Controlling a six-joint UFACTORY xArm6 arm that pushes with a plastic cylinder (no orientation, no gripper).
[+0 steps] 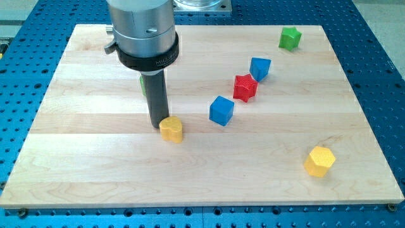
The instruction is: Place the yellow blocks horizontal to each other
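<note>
On the surface (95,164), my tip (157,125) sits at the left, touching or just beside the yellow block (171,129) at its ten o'clock (there is no pincer on this rod, so nothing is clenched or released). A green block (143,85) peeks out behind the rod. Rightward lie a blue cube, a blue triangular block and a red block (245,87); another green block (290,38) sits at one o'clock. The yellow hexagonal block (319,161) rests lower at far right, so levelling seems unfinished.
</note>
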